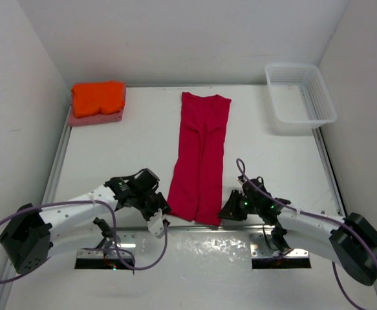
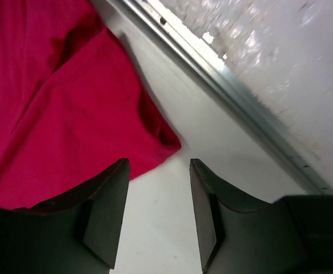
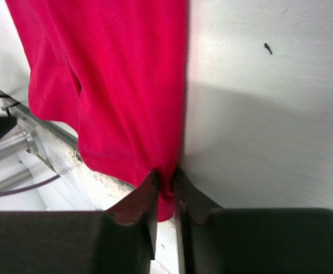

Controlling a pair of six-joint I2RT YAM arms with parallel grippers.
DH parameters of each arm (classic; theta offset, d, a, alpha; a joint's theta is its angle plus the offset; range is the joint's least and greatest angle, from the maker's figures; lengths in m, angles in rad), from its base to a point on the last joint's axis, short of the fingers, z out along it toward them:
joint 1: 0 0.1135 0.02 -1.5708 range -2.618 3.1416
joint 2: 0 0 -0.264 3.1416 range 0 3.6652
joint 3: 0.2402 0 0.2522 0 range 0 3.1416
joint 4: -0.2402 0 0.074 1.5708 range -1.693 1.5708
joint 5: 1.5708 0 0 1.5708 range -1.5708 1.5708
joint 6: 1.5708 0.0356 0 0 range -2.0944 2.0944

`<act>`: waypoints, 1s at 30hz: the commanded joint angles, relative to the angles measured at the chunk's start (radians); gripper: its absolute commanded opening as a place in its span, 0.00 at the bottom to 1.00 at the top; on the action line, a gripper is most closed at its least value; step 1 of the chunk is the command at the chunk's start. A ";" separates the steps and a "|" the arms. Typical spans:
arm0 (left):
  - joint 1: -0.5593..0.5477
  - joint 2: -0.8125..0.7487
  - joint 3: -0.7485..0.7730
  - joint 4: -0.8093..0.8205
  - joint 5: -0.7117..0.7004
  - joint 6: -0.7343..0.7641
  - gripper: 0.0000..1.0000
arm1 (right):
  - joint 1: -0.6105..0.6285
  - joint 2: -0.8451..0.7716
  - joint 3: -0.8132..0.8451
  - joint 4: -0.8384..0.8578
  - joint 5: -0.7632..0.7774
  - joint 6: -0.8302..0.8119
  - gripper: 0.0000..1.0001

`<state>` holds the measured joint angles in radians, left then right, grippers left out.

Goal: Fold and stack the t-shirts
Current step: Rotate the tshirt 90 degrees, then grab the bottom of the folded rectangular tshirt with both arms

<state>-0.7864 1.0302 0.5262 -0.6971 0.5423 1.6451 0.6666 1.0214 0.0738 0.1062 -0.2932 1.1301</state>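
Both arms stretch low toward the crimson t-shirt's near hem.
From above we see the crimson t-shirt [image 1: 200, 158] lying lengthwise on the tabletop [image 1: 130, 155], with the orange t-shirt [image 1: 97, 97] stacked on the pink t-shirt [image 1: 96, 119] far to its left. The left arm [image 1: 78, 210] and right arm [image 1: 304, 226] bend inward to its near corners. At the left wrist, our jaws stand released, just beside the shirt's corner. At the right wrist, the jaws are clenched on its hem.
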 commanded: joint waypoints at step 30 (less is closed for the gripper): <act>-0.223 0.116 -0.092 0.441 0.024 -0.296 0.00 | 0.016 0.125 0.072 -0.250 -0.030 -0.202 0.00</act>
<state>-0.9833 1.1721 0.3931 -0.2745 0.5018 1.5024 0.6727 1.1278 0.1783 -0.0528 -0.3927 0.9695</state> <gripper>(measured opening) 0.018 0.018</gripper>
